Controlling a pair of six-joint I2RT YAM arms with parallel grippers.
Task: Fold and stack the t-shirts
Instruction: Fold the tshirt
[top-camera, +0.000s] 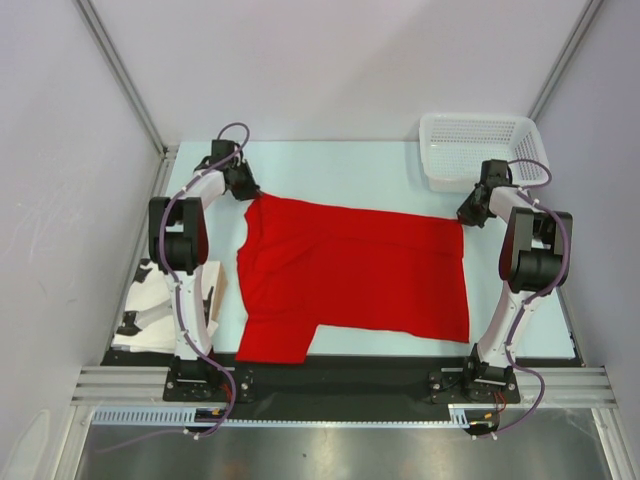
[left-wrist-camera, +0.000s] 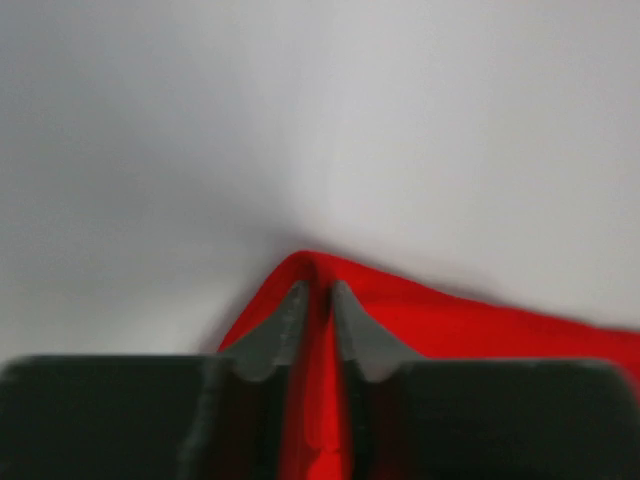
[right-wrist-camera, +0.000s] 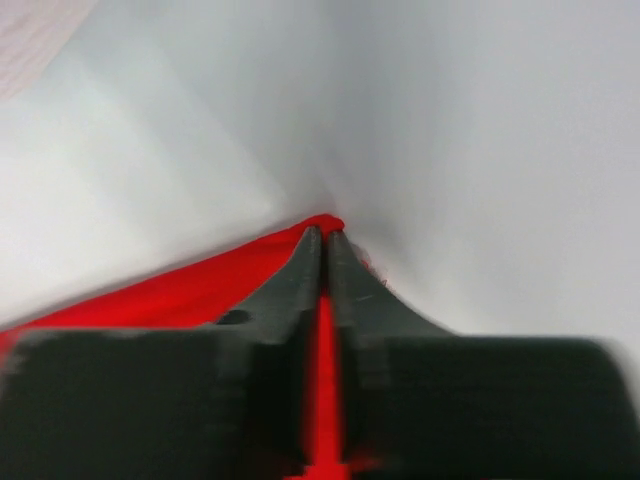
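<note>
Looking down from the overhead camera, I see one bright red t-shirt (top-camera: 355, 275) spread flat across the middle of the pale tabletop (top-camera: 350, 165). Its front edge lies close to the near edge, and one short sleeve pokes out toward the near left corner. My left pincer (top-camera: 247, 190) sits at the shirt's far left corner, toward the far left of the tabletop. In the left wrist view its two grey fingers are nearly together, with a ridge of red cloth pinched between them. My right pincer (top-camera: 466, 215) sits at the shirt's far right corner, toward the right edge of the tabletop. In the right wrist view its fingers are pressed tight together on the tip of the red fabric, which peaks up at their ends. A white mesh basket (top-camera: 470, 150) stands in the far right corner of the tabletop, just beyond the right pincer and apart from the shirt.
</note>
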